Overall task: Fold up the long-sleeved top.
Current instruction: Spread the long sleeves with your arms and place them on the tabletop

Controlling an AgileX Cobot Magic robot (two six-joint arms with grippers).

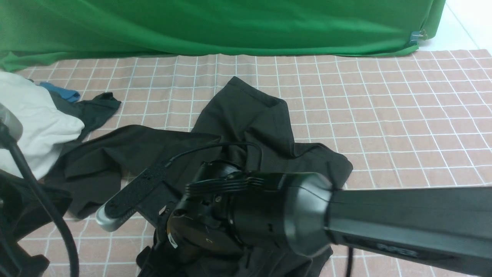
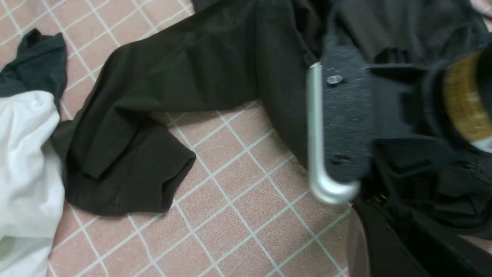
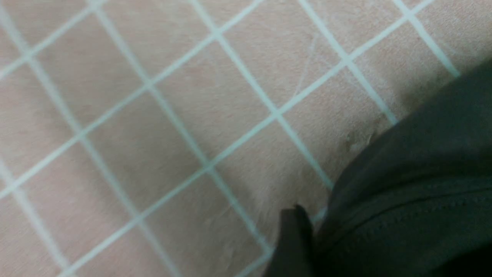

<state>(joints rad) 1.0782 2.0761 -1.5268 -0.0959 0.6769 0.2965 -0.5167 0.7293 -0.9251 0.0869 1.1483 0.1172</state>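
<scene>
- Item: long-sleeved top (image 1: pixel 246 127). Plain black shading to charcoal, thin, soft and matt. I see it rumpled and partly doubled over itself, not spread flat.
- Location: middle of the pink checked cloth (image 1: pixel 384 115). Its near part runs under my right arm (image 1: pixel 403 215), low in the front view.
- Sleeve (image 1: pixel 127 154): lies side to side and runs out to the robot's left. Its end is folded back on itself and rests just beside the white bundle (image 1: pixel 34 123).
- Far flap (image 1: pixel 250 96): a panel with a stitched edge, pointing away from the robot toward the green backdrop (image 1: pixel 230 27).
- Long axis: no single clean line. The widest run is left to right, from the sleeve end to a bunched lobe on the right.
- Neighbours: smaller dark cloth (image 1: pixel 96 109) with a blue piece (image 1: pixel 61 92), beside the white bundle and near the sleeve, with a strip of checked cloth between them and the sleeve.
- Right gripper (image 3: pixel 295 246): one dark finger tip shows over the checked cloth, just beside a stitched hem of the top. I cannot tell whether the jaws stand apart, or whether the tip touches the fabric.
- Left gripper: fingers hidden from my views. It is clenched fully, and I see nothing in it. The left arm (image 1: pixel 27 215) sits at the near left.
</scene>
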